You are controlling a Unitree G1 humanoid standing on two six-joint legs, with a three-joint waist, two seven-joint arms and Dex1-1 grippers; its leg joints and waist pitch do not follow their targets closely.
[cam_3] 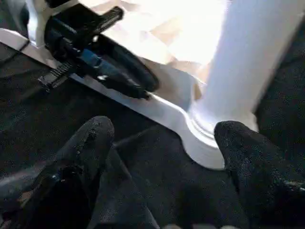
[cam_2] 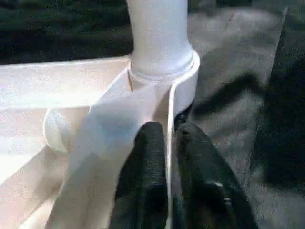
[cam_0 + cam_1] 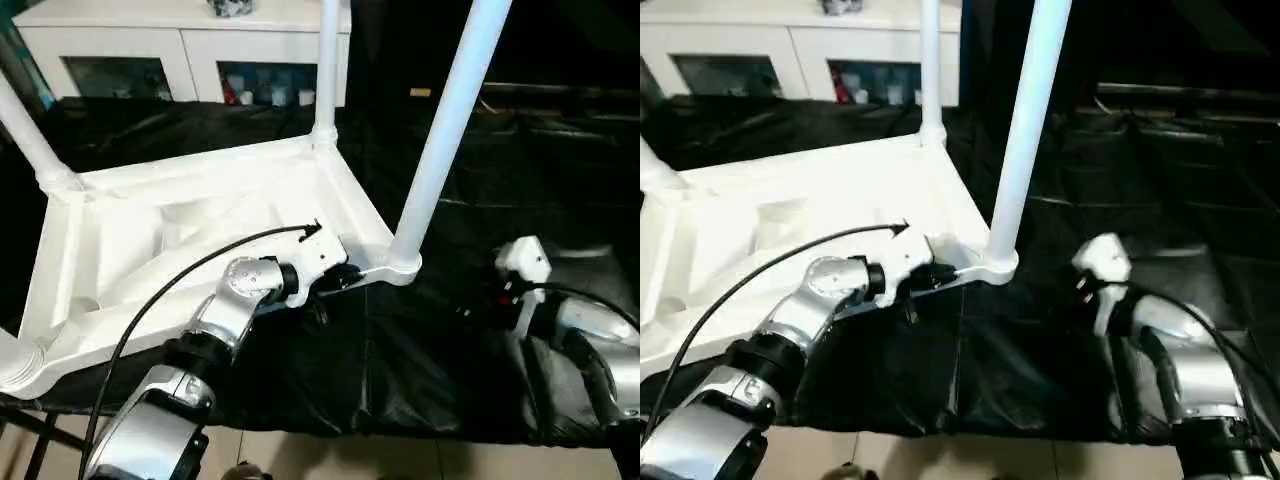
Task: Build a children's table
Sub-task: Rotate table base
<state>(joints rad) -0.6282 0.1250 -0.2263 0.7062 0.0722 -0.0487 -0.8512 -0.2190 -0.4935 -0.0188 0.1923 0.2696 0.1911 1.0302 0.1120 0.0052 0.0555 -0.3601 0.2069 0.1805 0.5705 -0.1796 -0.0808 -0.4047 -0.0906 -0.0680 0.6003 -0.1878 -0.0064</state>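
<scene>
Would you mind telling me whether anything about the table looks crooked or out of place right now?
Nothing stands out. The table lies upside down on the black cloth, its legs seated in the corner sockets. The near leg leans in the head view, likely only perspective. The left gripper pinches the rim beside it.

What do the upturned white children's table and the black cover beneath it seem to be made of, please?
The upturned white children's table looks like moulded plastic, smooth and slightly glossy, with ribbed underside. The black cover appears to be thin plastic sheeting or coated fabric: it wrinkles and glints.
</scene>
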